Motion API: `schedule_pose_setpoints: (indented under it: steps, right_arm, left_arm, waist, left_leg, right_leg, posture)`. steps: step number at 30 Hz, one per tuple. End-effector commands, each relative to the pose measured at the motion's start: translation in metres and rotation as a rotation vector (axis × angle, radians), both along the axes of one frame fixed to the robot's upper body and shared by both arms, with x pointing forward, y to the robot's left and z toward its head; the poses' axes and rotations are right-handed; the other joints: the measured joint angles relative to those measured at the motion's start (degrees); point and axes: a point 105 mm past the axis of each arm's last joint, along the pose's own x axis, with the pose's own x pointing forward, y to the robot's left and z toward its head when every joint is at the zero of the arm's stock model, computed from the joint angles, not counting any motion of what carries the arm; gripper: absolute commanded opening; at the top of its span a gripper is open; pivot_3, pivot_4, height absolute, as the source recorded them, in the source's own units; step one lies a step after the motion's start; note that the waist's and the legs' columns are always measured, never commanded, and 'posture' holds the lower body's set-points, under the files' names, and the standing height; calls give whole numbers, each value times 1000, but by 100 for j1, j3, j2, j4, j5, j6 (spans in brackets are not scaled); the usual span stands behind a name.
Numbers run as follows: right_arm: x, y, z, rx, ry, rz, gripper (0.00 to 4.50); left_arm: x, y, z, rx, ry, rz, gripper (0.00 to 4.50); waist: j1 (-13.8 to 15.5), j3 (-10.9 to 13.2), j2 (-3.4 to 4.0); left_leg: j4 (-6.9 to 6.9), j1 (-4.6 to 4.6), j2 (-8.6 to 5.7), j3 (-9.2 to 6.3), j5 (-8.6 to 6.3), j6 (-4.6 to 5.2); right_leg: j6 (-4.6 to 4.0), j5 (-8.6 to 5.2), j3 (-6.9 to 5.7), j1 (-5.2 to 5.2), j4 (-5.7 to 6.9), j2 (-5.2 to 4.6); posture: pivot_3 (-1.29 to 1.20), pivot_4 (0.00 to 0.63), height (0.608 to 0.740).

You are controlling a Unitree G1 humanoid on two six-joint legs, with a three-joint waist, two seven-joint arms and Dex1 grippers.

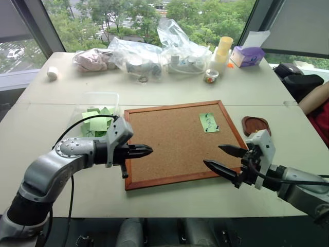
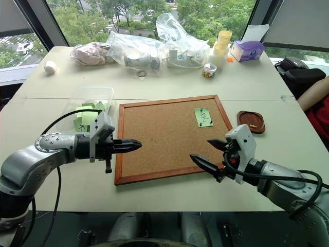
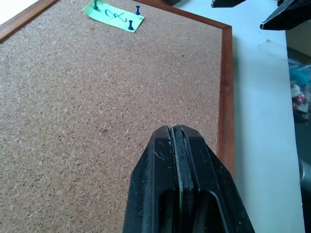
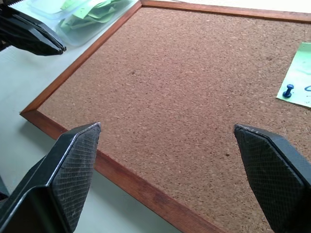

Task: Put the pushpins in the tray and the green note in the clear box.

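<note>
The green note (image 1: 208,122) is pinned near the far right corner of the cork board (image 1: 169,149) by three small pushpins (image 3: 130,24). Right of the board, the small brown tray (image 1: 255,125) holds a tiny yellow speck. To the board's left stands the clear box (image 1: 95,103), with several green slips inside. My left gripper (image 1: 149,151) is shut and empty, hovering over the board's left edge and pointing right. My right gripper (image 1: 213,156) is wide open and empty above the board's near right corner, well short of the note.
Along the table's far side lie see-through plastic bags (image 1: 154,51), stacked yellow cups (image 1: 222,51), a small tub (image 1: 211,76) and a purple tissue box (image 1: 247,55). A white roll (image 1: 52,72) sits at the far left. A person's arm (image 1: 313,98) rests by the right edge.
</note>
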Motion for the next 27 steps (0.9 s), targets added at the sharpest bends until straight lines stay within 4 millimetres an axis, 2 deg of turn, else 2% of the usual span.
schedule_pose_setpoints:
  steps: [1, 5, 10, 14, 17, 21, 25, 27]
  right_arm:
    - [4, 0, 6, -8, -40, -3, 4500]
    - [8, -2, 8, 4, -45, -16, 4500]
    - [15, -2, 12, 13, -61, -35, 4500]
    - [30, -9, 15, -5, -96, -100, 4500]
    - [49, -13, 13, -41, -119, -140, 4500]
    - [75, -19, 9, -85, -130, -190, 4500]
    - [129, -21, 6, -111, -161, -271, 4500]
    - [147, -20, 4, -121, -172, -292, 4500]
  left_arm:
    - [2, -4, 13, -19, -72, -10, 19]
    - [7, -8, 15, -22, -104, 5, 19]
    - [23, -22, 19, -54, -144, 52, 19]
    - [42, -31, 1, 49, -165, 95, 19]
    - [52, -31, -15, 121, -155, 103, 19]
    - [57, -31, -24, 172, -137, 89, 19]
    - [60, -21, -48, 313, -110, 61, 19]
    - [62, -17, -53, 347, -110, 56, 19]
  waist:
    - [0, 0, 0]
    - [7, 0, 0]
    - [11, 0, -1]
    - [3, -1, 0]
    - [-27, -1, 0]
    - [-14, -1, 0]
    - [-37, 2, 5]
    - [-36, -1, 1]
  left_leg:
    - [0, 0, 0, 0, 0, 0]
    - [0, 0, 0, 0, 0, 0]
    - [2, -1, -3, 0, 0, 0]
    - [2, 0, -4, 0, 0, 0]
    - [1, 3, -3, 1, 1, 0]
    - [1, -3, -2, 4, 6, -9]
    - [4, -1, -5, 15, 9, -15]
    - [4, 1, -10, 16, 10, -15]
  right_leg:
    - [0, 0, 0, 0, 0, 0]
    - [0, 0, 0, 0, 0, 0]
    - [1, 0, 0, 2, -1, -1]
    - [1, 1, 1, 2, 0, 1]
    - [1, 1, 2, 2, 0, 6]
    - [0, 1, 2, -8, 2, 7]
    - [1, 2, 5, -8, 1, 5]
    - [0, 2, 4, -8, 4, 8]
  posture:
    - [0, 150, 738]
    - [0, 150, 738]
    - [0, 150, 738]
    - [0, 150, 738]
    - [0, 150, 738]
    - [0, 150, 738]
    - [0, 150, 738]
    - [0, 150, 738]
